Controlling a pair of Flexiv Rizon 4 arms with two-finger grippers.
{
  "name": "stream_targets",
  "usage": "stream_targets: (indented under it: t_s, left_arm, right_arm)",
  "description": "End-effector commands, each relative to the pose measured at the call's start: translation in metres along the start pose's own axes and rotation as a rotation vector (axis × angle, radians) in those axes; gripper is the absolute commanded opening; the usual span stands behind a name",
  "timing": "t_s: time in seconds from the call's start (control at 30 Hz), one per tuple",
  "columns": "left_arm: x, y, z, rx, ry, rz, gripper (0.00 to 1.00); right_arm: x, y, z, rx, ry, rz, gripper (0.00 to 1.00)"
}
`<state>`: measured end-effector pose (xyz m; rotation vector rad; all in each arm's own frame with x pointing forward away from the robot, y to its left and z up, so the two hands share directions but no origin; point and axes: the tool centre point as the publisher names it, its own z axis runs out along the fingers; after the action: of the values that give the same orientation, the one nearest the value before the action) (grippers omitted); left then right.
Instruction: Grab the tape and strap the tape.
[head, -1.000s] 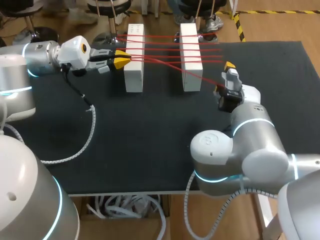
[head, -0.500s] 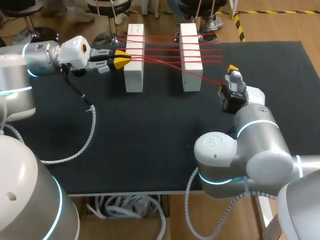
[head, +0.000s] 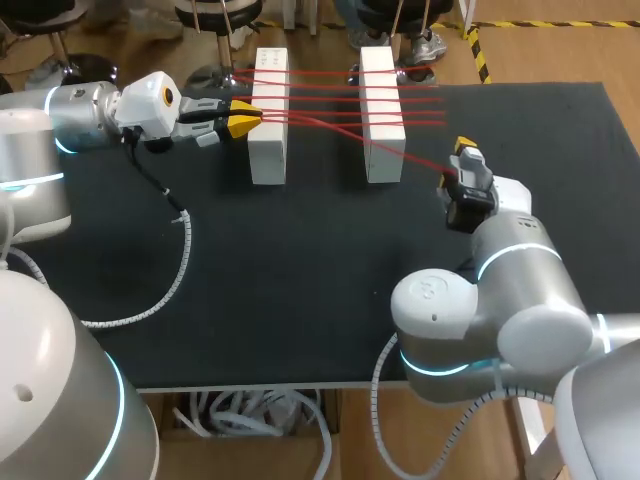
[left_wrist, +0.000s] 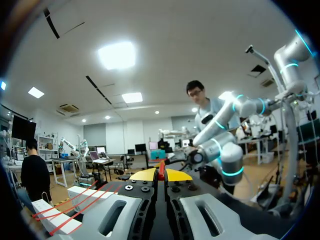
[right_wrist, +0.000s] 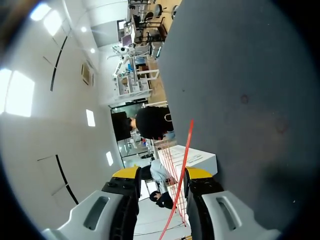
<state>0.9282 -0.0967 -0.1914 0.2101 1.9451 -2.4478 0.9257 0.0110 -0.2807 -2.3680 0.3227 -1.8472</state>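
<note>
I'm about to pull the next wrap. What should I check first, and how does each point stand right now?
1. Left gripper shut on the tape: ok.
2. Right gripper clamped on the tape: not ok; it runs between parted fingers.
3. Left block and right block upright: ok.
4. Tape wraps lying across both blocks: ok.
5. Tape taut from right block to right gripper: ok in the head view.

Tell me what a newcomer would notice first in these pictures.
The red tape strung in several lines across two white blocks at the black table's far side stands out most. The left gripper pinches it beside the left-hand block, and one strand slants from the right-hand block to the right gripper, passing between its open fingers.
</note>
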Motion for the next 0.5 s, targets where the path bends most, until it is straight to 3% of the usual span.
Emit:
stream_targets:
  t_s: [0.03,0.4,0.47,0.5]
  left_arm:
    - [-0.0010,0.0007,-0.0007,0.002,0.003,-0.001,0.00]
    - [-0.0010,0.0007,-0.0007,0.002,0.003,-0.001,0.00]
    - [-0.0010,0.0007,-0.0007,0.002,0.003,-0.001,0.00]
    - [-0.0010,0.0007,-0.0007,0.002,0.003,-0.001,0.00]
  right_arm:
    - [0.0026,0.0015,-0.0038,0.004,-0.009,-0.003,0.34]
    - [0.0031,0.0002,-0.0060,0.003,-0.011,-0.003,0.31]
    - [0.0026,0.0009,-0.0065,0.003,-0.012,-0.006,0.28]
    - [0.0024,0.0009,-0.0067,0.003,-0.012,-0.008,0.22]
